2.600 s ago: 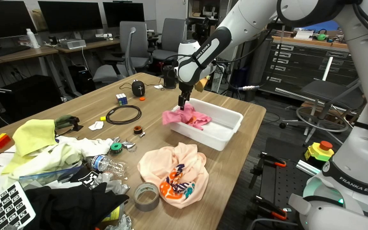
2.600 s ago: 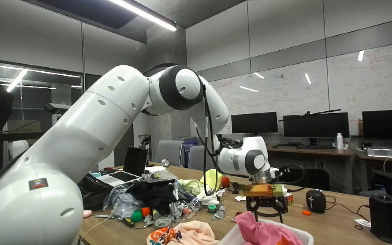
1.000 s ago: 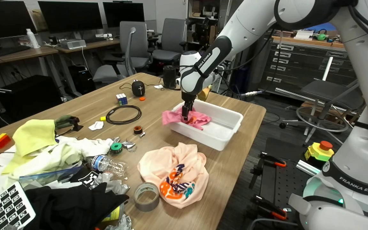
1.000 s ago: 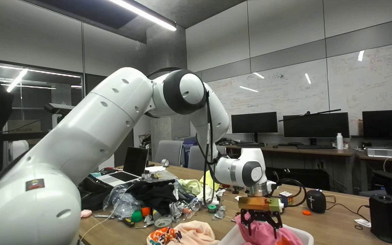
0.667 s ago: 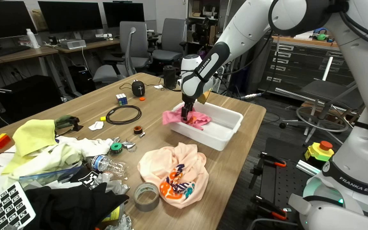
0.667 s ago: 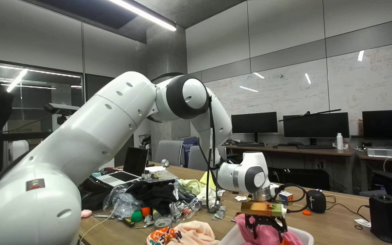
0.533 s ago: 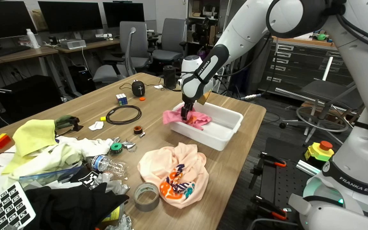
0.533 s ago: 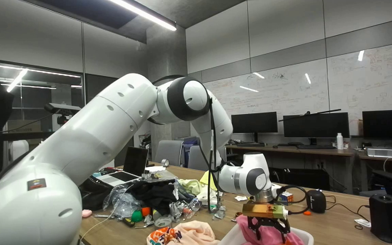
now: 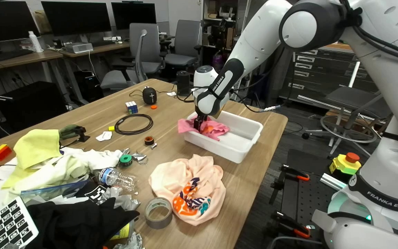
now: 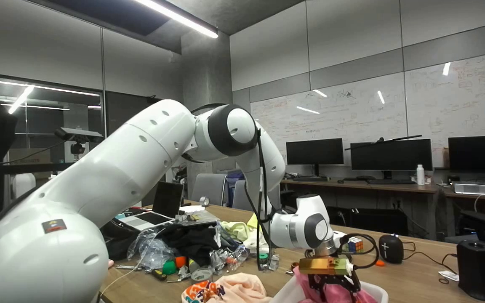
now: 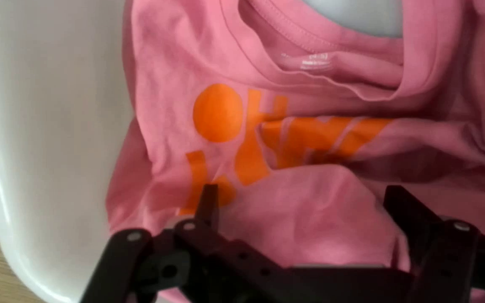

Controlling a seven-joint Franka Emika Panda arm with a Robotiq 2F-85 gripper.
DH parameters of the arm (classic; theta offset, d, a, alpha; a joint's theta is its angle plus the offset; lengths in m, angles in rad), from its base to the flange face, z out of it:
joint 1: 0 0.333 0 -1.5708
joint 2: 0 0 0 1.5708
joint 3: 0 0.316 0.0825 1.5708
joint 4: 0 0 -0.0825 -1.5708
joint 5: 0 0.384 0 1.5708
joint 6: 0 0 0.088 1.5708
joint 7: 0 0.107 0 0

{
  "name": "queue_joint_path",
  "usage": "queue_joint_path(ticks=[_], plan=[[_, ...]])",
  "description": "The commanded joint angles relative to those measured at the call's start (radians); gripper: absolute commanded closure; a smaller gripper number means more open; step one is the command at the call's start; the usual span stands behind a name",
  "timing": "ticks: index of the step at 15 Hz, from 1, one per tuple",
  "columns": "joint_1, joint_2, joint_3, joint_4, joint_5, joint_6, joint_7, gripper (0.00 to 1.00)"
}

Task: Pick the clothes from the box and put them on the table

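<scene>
The pink shirt with an orange print (image 11: 162, 63) lies crumpled in one end of the white box (image 9: 216, 148). In both exterior views the shirt (image 9: 219, 129) (image 10: 302, 283) hangs partly over the box's end wall. My gripper (image 11: 301, 191) is open, pointing down into the shirt. Its two black fingers stand wide apart with a raised fold of pink cloth between them. In the exterior views the gripper (image 9: 198, 127) is low inside the box, and its fingertips are partly hidden by cloth. A peach cloth with a colourful print (image 9: 181, 171) lies on the wooden table (image 9: 240, 193) beside the box.
Duct tape (image 9: 158, 212) stands beside the peach cloth. A clutter pile with a black cloth (image 9: 78, 221), yellow cloth (image 9: 38, 147) and plastic bottle (image 9: 117, 178) covers the table's near left. A coiled cable (image 9: 133, 124), puzzle cube (image 9: 131, 107) and speaker (image 9: 149, 95) lie beyond.
My gripper has come down from above the shirt into the box and, most recently, lower with the wrist tilting. The shirt's overhanging edge has shifted slightly inward. The fingers stay apart.
</scene>
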Motion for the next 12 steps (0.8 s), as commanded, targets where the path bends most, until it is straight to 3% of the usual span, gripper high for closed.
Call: queue_joint_path(ticks=[1,9,12], plan=[[0.017,0.024,-0.014,0.024,-0.022,0.017,0.037,0.26],[0.013,0.014,-0.010,0.020,-0.018,0.009,0.033,0.87],[0.012,-0.003,-0.012,0.013,-0.017,0.007,0.036,0.93]])
